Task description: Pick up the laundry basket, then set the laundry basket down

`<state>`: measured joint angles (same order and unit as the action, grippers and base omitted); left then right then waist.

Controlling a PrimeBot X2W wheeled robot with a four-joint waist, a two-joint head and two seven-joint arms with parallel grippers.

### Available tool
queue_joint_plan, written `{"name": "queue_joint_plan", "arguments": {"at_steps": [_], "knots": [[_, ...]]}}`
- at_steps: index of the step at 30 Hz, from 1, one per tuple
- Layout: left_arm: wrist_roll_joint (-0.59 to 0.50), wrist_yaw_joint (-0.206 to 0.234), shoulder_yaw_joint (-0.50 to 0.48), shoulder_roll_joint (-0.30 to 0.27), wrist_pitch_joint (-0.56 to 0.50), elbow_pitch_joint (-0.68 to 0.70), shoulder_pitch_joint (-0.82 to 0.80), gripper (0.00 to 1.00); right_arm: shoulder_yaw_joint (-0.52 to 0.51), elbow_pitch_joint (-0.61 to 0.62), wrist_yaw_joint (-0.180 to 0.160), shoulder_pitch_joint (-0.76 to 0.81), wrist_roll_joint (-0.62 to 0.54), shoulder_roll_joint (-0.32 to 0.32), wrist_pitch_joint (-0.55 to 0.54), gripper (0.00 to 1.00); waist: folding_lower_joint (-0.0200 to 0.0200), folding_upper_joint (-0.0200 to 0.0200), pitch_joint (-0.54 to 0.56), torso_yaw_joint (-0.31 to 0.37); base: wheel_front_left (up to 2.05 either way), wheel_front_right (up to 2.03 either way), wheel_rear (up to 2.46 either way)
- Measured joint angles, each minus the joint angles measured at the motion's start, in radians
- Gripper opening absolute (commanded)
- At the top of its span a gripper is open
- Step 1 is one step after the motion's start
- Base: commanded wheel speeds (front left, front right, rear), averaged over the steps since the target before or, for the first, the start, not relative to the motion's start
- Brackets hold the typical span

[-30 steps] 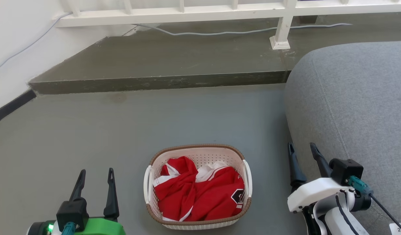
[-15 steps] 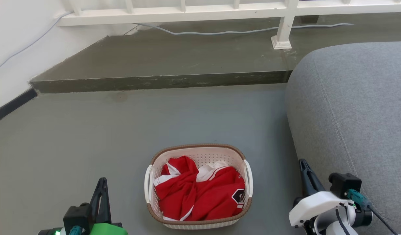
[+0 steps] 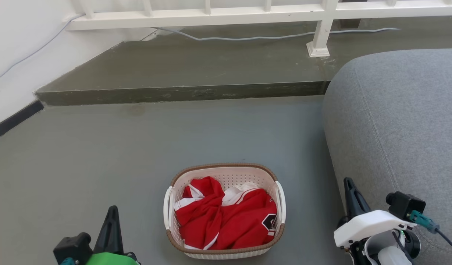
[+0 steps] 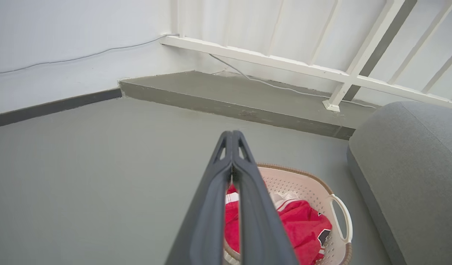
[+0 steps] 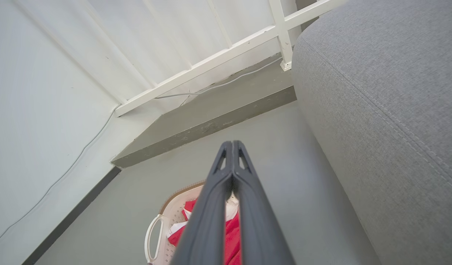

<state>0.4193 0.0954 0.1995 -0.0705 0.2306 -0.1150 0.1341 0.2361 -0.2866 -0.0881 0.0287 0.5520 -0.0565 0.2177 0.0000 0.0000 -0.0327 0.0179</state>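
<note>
Standing on the grey floor (image 3: pixel 137 147) between the two arms, the laundry basket (image 3: pixel 224 165) held a crumpled red garment (image 3: pixel 226 221) and had not shifted. A second earlier both grippers had their fingers spread. By this moment the left gripper (image 3: pixel 112 210) and right gripper (image 3: pixel 348 183) each pressed their fingers tip to tip, clasping nothing. Both sat lower in the head view, the right just beside the grey sofa (image 3: pixel 395 129).

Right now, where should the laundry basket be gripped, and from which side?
Grip its two side handles from outside: left hand on the left handle, right hand on the right handle. Both are open loops; clothes fill the laundry basket.
</note>
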Motion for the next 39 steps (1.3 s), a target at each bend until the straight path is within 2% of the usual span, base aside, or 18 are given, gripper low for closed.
{"name": "queue_joint_plan", "arguments": {"at_steps": [20,39], "knots": [[0.315,-0.043,-0.05,-0.002,-0.072,-0.01,-0.015,0.0,-0.076,0.011,0.044,-0.004,0.262,-0.001,-0.072,0.0,0.0,0.0,0.006,-0.004,0.0,0.0,0.0],[0.571,-0.085,-0.086,-0.01,-0.125,-0.04,-0.059,0.0,-0.14,0.013,0.082,-0.021,0.492,-0.006,-0.131,0.0,0.0,0.0,0.012,-0.007,0.0,0.0,0.0]]}}
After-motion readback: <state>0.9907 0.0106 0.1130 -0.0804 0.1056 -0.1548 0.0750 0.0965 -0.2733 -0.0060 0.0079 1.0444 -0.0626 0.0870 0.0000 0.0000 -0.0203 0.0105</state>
